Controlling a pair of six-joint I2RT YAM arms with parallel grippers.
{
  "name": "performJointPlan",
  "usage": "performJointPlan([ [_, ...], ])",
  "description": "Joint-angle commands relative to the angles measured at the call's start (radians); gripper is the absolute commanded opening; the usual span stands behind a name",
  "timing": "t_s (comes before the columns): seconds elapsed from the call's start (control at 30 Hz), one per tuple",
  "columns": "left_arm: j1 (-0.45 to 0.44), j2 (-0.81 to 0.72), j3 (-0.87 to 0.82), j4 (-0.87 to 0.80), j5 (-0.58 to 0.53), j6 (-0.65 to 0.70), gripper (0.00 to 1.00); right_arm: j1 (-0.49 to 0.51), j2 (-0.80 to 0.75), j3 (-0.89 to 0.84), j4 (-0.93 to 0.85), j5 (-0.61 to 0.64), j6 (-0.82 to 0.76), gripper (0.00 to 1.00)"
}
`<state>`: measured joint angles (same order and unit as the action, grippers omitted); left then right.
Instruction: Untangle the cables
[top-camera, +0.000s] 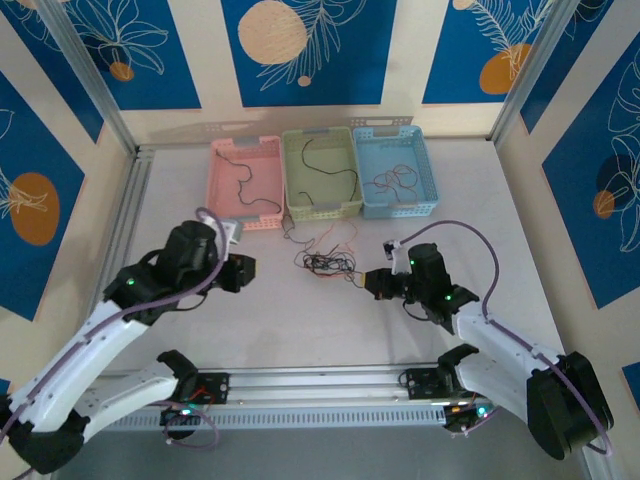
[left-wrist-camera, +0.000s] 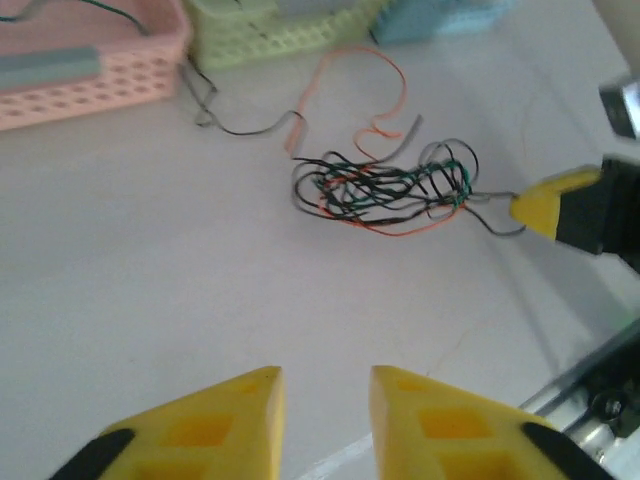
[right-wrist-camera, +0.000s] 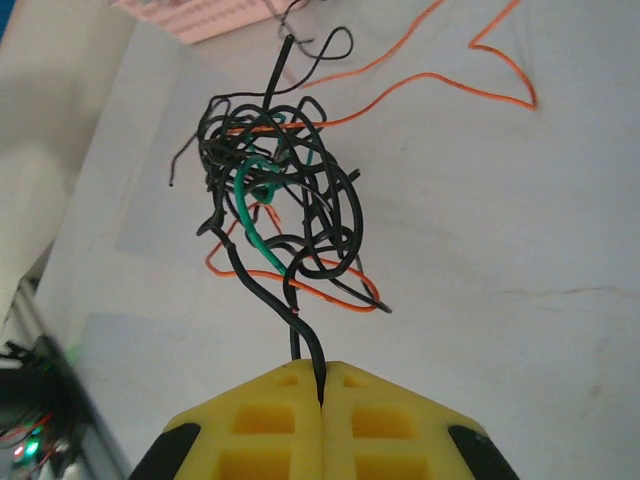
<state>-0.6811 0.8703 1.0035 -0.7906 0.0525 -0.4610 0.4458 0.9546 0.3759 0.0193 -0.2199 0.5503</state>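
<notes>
The cables (top-camera: 325, 263) lie in a loose knot of black, orange and a little green on the tabletop (top-camera: 300, 330), just in front of the green basket (top-camera: 322, 208), which stands between a pink basket (top-camera: 262, 222) and a blue basket (top-camera: 400, 208) (each with a strand or two inside). The right gripper (right-wrist-camera: 322, 375) is pinched tight on one black strand leading out of the knot. The left gripper (left-wrist-camera: 325, 385) hangs to the knot's left, fingers slightly parted around nothing.
</notes>
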Motion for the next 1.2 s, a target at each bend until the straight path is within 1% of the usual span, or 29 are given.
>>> performJointPlan([
  [0.0,-0.055,0.045,-0.017,0.136,0.099,-0.006,0.40,0.025,0.010,0.086,-0.035,-0.118,-0.018,0.00],
  [0.17,-0.161,0.177,0.036,0.143,0.047,0.066,0.56,0.083,0.045,0.194,-0.137,-0.177,-0.071,0.00],
  [0.27,-0.204,0.257,0.103,0.100,0.001,0.122,0.63,0.123,0.073,0.247,-0.178,-0.203,-0.108,0.00],
  [0.33,-0.221,0.300,0.151,0.063,-0.032,0.161,0.66,0.151,0.099,0.297,-0.230,-0.213,-0.149,0.00],
  [0.47,-0.225,0.350,0.228,-0.021,-0.093,0.212,0.72,0.193,0.129,0.367,-0.286,-0.182,-0.188,0.00],
  [0.53,-0.226,0.358,0.237,-0.036,-0.083,0.225,0.74,0.206,0.136,0.388,-0.299,-0.182,-0.205,0.00],
  [0.67,-0.225,0.361,0.212,-0.037,-0.065,0.222,0.74,0.221,0.138,0.437,-0.332,-0.173,-0.237,0.00],
  [0.77,-0.226,0.363,0.178,-0.027,-0.059,0.219,0.75,0.225,0.139,0.468,-0.344,-0.190,-0.260,0.00],
  [0.87,-0.225,0.366,0.154,-0.023,-0.074,0.214,0.75,0.231,0.143,0.490,-0.357,-0.203,-0.279,0.00],
  [1.03,-0.225,0.370,0.130,0.003,-0.075,0.201,0.73,0.232,0.142,0.505,-0.366,-0.207,-0.304,0.00],
  [1.07,-0.225,0.370,0.125,0.013,-0.077,0.197,0.70,0.232,0.142,0.507,-0.367,-0.207,-0.310,0.00],
  [1.17,-0.225,0.361,0.110,0.047,-0.065,0.184,0.57,0.228,0.143,0.508,-0.361,-0.204,-0.314,0.00],
])
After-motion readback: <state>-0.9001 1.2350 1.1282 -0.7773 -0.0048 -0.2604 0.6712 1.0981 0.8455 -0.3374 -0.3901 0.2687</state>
